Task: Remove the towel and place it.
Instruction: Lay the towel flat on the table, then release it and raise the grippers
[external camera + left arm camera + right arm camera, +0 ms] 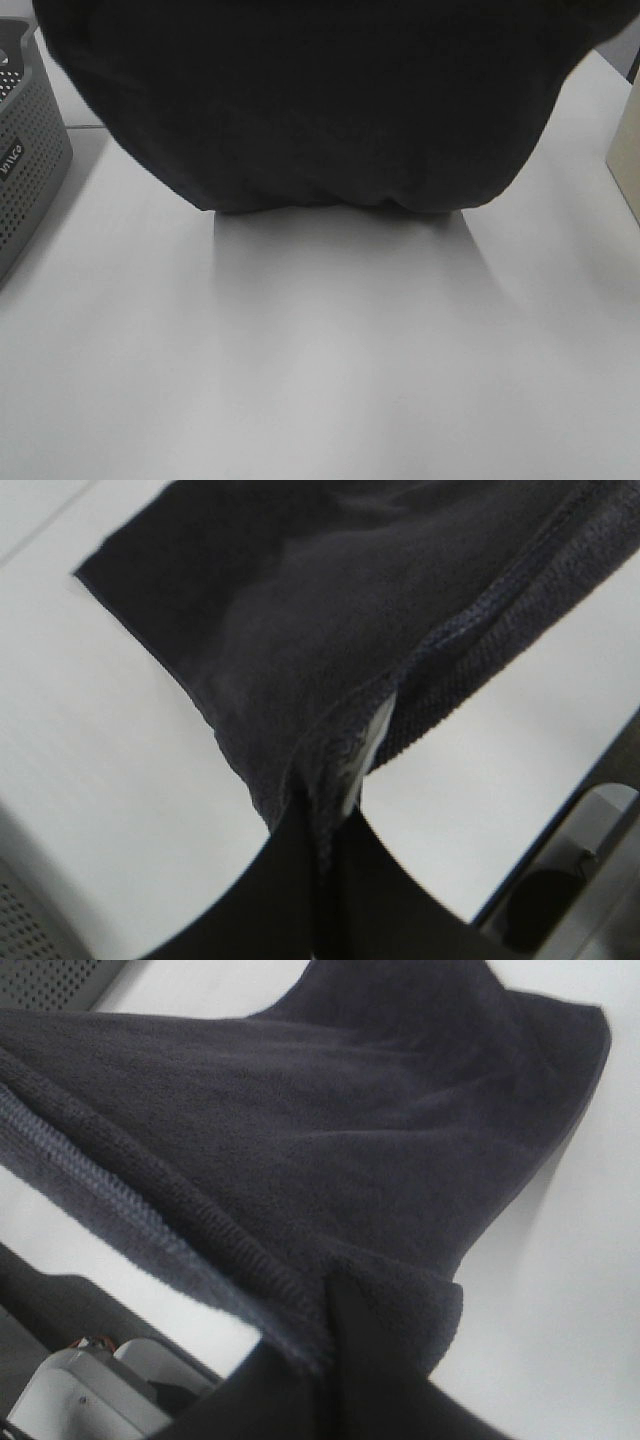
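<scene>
**Towel pinched at both corners, draped over the tabletop**

Both hands are clamped on the towel [320, 100] here. The left hand [325, 830] has its fingers squeezed together on a hemmed corner, right next to the little white tag [372, 745]. The right hand [332, 1310] is pinched shut on the hem of another corner. From the high camera the dark cloth fills everything from 10 through 12 to 2 o'clock, with its bottom edge sagging toward the middle of the white tabletop [320, 380]. A grey perforated basket [30, 150] sits at 9 o'clock.
</scene>
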Available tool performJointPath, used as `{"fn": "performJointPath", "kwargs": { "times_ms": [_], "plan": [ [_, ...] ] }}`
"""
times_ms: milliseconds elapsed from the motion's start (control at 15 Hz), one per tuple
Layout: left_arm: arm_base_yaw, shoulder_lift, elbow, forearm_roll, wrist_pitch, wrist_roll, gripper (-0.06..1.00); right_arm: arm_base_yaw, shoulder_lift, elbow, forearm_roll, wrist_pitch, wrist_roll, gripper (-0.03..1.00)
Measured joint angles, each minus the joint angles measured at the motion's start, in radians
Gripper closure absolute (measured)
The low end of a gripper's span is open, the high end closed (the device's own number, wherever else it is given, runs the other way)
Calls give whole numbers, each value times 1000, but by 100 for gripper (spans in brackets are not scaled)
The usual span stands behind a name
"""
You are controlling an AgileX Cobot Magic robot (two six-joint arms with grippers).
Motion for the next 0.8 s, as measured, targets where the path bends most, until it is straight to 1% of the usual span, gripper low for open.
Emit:
{"fn": "performJointPath", "kwargs": {
  "times_ms": [133,200,400,467,800],
  "plan": [
    [-4,-32,144,-64,-3,23,94,1,-60,137,1,0,2,95],
    [-23,-32,204,-91,-4,41,94,1,-83,191,-3,0,2,95],
    [-113,-32,321,-98,-4,54,94,1,-128,295,-25,0,16,95],
    [-131,-32,353,-99,-7,46,94,1,-141,328,-22,0,31,95],
    [-139,-74,499,-146,-11,-6,94,1,-258,528,76,-1,68,95]
  ]
}}
